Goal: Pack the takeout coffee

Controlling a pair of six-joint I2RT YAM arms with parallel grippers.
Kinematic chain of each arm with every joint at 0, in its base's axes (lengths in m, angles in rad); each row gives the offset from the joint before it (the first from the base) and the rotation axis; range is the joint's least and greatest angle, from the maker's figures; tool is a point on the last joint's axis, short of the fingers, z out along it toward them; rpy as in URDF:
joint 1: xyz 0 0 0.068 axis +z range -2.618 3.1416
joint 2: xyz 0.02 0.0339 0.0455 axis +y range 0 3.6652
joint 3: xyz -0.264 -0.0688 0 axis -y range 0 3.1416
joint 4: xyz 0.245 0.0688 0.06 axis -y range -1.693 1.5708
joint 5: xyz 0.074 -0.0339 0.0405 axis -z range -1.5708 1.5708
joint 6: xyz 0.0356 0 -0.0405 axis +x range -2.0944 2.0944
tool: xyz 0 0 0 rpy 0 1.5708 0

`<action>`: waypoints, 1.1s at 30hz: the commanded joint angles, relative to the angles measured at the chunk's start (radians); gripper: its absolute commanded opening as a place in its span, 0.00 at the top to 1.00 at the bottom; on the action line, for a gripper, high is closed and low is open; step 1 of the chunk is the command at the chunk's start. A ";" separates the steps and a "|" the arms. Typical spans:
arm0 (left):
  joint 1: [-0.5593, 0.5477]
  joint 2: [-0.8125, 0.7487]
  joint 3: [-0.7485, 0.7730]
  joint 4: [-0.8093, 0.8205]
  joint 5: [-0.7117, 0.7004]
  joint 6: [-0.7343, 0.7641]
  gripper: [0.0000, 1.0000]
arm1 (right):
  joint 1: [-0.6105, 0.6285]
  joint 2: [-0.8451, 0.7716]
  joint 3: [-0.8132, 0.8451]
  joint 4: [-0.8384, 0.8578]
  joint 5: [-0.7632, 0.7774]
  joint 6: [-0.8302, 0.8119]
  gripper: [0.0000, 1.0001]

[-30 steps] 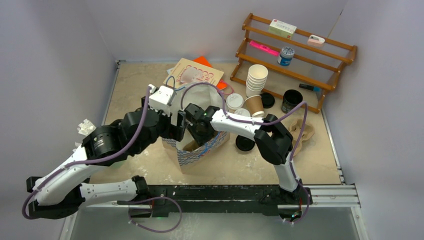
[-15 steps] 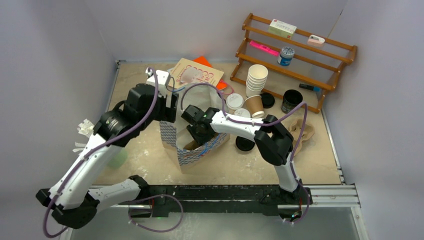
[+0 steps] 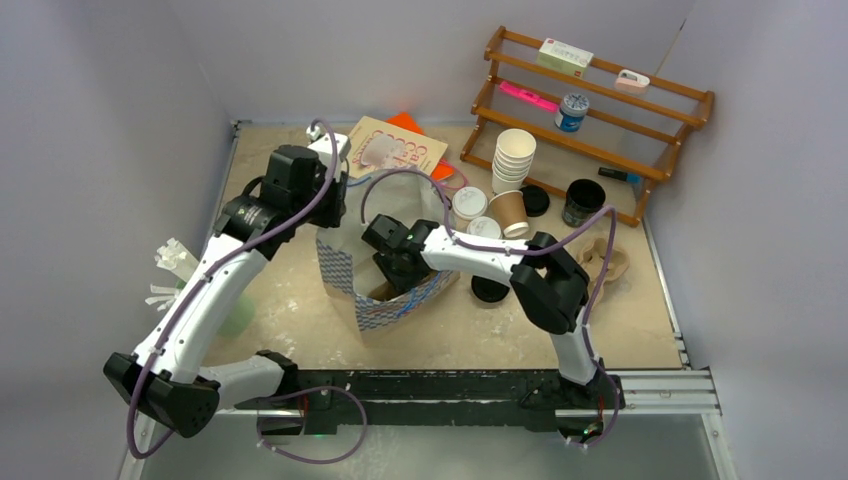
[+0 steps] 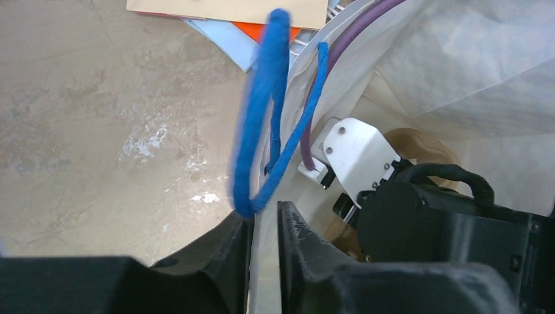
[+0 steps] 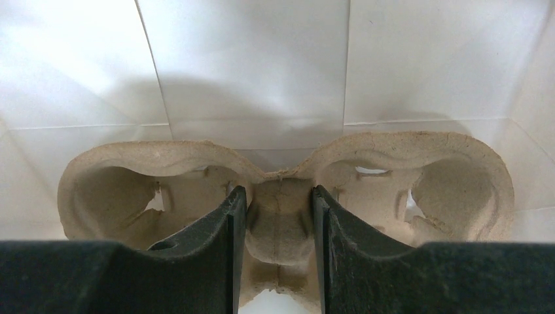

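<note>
Left gripper (image 4: pixel 264 222) pinched nearly closed on bag (image 3: pixel 395 300) rim, beside blue handle (image 4: pixel 258 118). Right gripper (image 5: pixel 279 209) inside bag, part-open, clamping cup carrier (image 5: pixel 163 163) centre rib. White-lidded cup (image 3: pixel 468 203) and black cup (image 3: pixel 582 200) outside, right of bag.

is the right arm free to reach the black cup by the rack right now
Probably not yet. The right gripper is down inside the paper bag, closed on the middle ridge of the cardboard carrier; it must let go and lift out first. The black cup itself looks unobstructed.
</note>
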 commanded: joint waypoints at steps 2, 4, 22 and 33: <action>0.008 -0.014 -0.032 0.085 -0.009 0.047 0.96 | 0.038 0.037 -0.080 0.016 -0.004 0.033 0.71; 0.008 -0.022 -0.032 0.089 -0.005 0.055 1.00 | 0.044 0.051 -0.098 0.025 -0.007 0.036 0.71; 0.008 -0.141 -0.095 0.155 0.108 0.052 1.00 | 0.044 -0.020 0.031 -0.070 0.014 0.014 0.37; 0.009 -0.195 -0.114 0.105 0.153 0.053 1.00 | 0.044 -0.122 0.205 -0.146 0.059 -0.007 0.01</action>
